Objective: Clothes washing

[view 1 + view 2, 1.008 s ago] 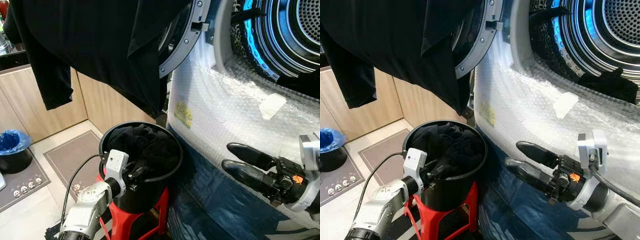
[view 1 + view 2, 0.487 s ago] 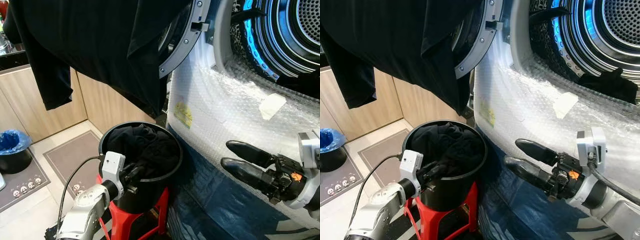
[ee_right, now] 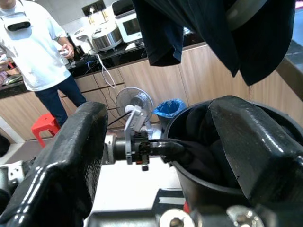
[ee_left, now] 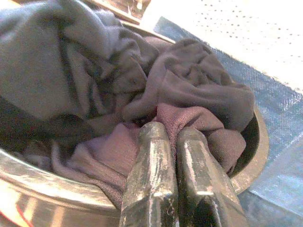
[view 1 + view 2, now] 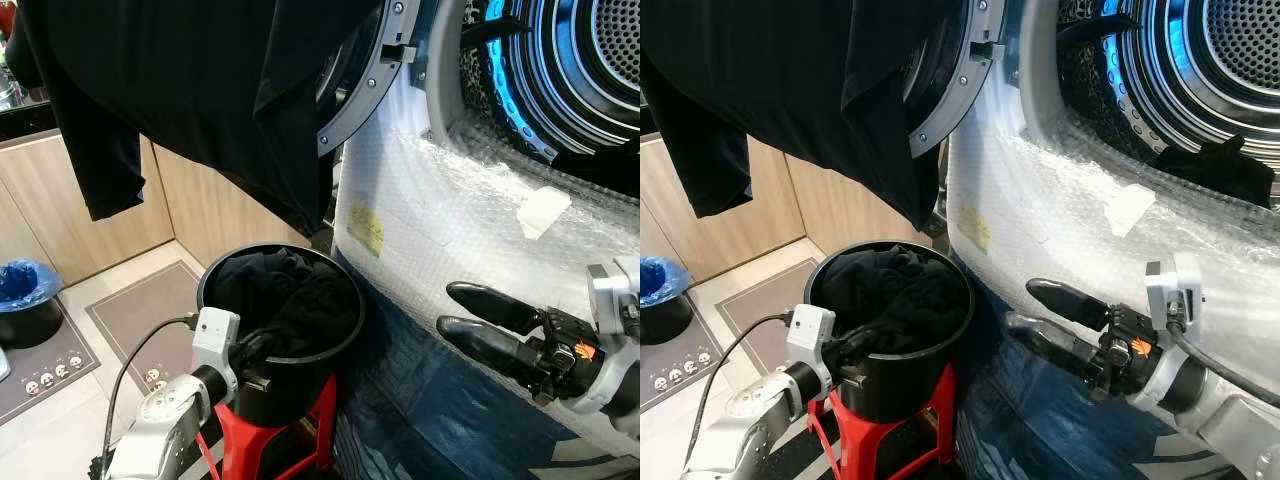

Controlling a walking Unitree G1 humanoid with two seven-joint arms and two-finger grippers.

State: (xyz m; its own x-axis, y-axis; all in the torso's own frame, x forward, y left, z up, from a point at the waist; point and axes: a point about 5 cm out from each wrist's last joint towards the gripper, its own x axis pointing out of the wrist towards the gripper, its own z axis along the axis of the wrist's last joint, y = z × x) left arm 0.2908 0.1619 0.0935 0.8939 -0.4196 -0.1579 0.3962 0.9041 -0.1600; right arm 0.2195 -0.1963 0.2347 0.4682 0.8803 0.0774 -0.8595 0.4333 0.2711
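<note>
The left gripper [image 4: 176,142] reaches over the near rim of the round black plastic bucket [image 5: 340,345], fingers pressed together against the dark crumpled clothes [image 5: 285,295] inside. It seems ready to lift one out. The right gripper [image 5: 455,308] waits with fingers spread near the bubble-wrapped washing machine [image 5: 460,215].

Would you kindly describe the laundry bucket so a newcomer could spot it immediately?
Beside the bubble-wrapped washing machine, under its open door, a red stool stands on the floor. On it sits the black bucket, round and full of dark clothes, unlike the smaller blue-lined bin further left.
</note>
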